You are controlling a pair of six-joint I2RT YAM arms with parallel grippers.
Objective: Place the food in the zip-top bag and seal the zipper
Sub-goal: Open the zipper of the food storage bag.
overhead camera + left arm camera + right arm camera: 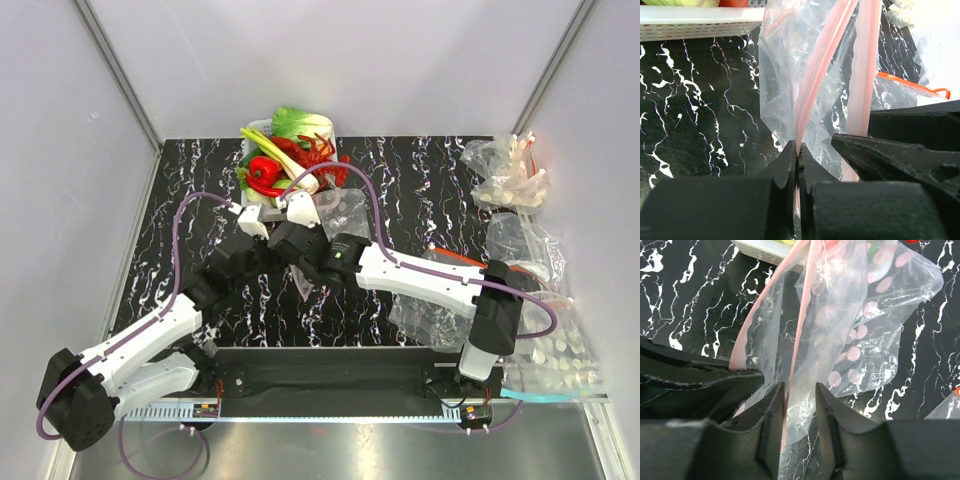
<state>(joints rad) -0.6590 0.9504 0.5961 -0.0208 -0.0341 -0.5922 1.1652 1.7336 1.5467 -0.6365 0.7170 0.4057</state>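
Observation:
The food lies in a white basket (250, 130) at the table's back: red pepper (264, 172), leek (280, 155), cabbage (300, 124), lobster (322, 155). The dotted zip-top bag (340, 210) is held just in front of it, mouth towards the arms. My left gripper (258, 222) is shut on one pink zipper strip (815, 75) at its tips (798, 150). My right gripper (800, 392) is open around the bag's (855, 315) other lip, with that strip (807, 315) beside its left finger (772, 410). The bag looks empty.
Plain clear bags lie at the right (505, 175) (525, 245). A teal-strip bag (560, 350) lies at the near right and an orange-strip bag (450, 258) under the right arm. The basket's rim (695, 22) is close beyond the bag.

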